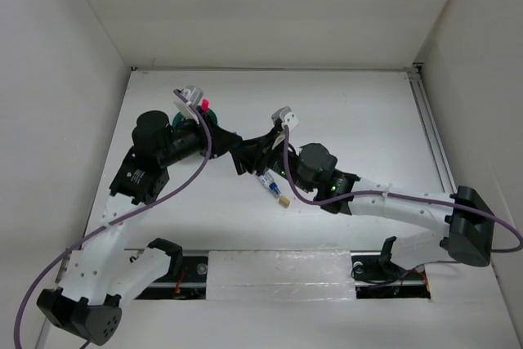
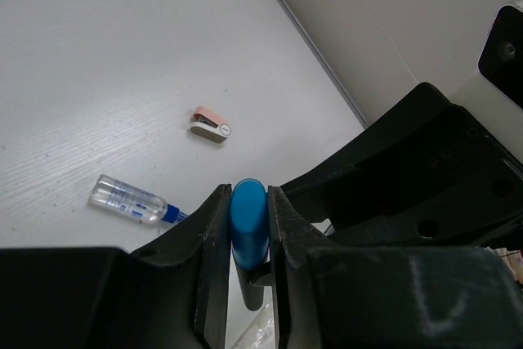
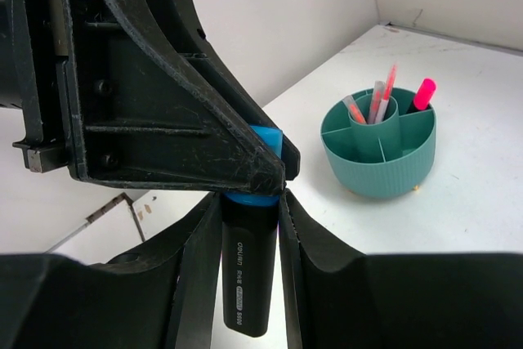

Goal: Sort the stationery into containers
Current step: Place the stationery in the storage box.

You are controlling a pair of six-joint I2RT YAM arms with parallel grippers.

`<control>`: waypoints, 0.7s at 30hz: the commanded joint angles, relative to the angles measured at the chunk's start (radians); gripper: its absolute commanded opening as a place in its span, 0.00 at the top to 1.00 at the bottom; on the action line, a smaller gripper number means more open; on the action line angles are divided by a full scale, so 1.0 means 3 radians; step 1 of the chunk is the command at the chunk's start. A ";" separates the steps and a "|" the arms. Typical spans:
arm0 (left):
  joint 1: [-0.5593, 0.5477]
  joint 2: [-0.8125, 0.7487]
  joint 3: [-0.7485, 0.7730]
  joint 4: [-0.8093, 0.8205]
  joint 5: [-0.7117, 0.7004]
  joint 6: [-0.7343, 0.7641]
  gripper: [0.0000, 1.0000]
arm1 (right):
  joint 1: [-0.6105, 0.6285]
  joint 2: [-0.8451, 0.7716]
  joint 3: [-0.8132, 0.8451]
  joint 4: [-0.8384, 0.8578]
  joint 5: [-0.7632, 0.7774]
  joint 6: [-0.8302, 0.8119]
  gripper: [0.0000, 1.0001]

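A black marker with a blue cap is held between both grippers above the table. My left gripper [image 2: 248, 198] is shut on its blue cap [image 2: 248, 222]. My right gripper [image 3: 249, 210] is shut on its black barrel [image 3: 249, 267]. In the top view the two grippers meet tip to tip [image 1: 237, 149]. The teal organiser cup [image 3: 377, 153] stands beyond them, with a thin pink-red pen [image 3: 389, 86] in its centre tube and a pink-capped marker [image 3: 423, 94] in an outer compartment. A small clear bottle with a blue cap and a small pink-and-white stapler lie on the table.
In the top view the clear bottle [image 1: 267, 183] and the stapler lie just below the grippers. The cup is mostly hidden under the left arm, with only the pink cap [image 1: 206, 105] and parts of the teal rim showing. White walls enclose the table on three sides.
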 commanded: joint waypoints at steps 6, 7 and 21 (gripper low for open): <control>0.0010 -0.0069 -0.0029 0.0167 -0.0365 0.0065 1.00 | 0.0038 -0.0010 0.0139 0.0286 -0.0046 0.0018 0.91; 0.0010 -0.0070 -0.0029 0.0167 -0.0482 0.0065 1.00 | 0.0038 -0.0045 0.0139 0.0286 -0.0046 -0.0013 0.65; 0.0010 0.0487 0.0732 -0.0180 -0.1949 0.0003 1.00 | 0.0038 -0.0561 -0.0306 0.0082 0.0460 -0.0074 0.02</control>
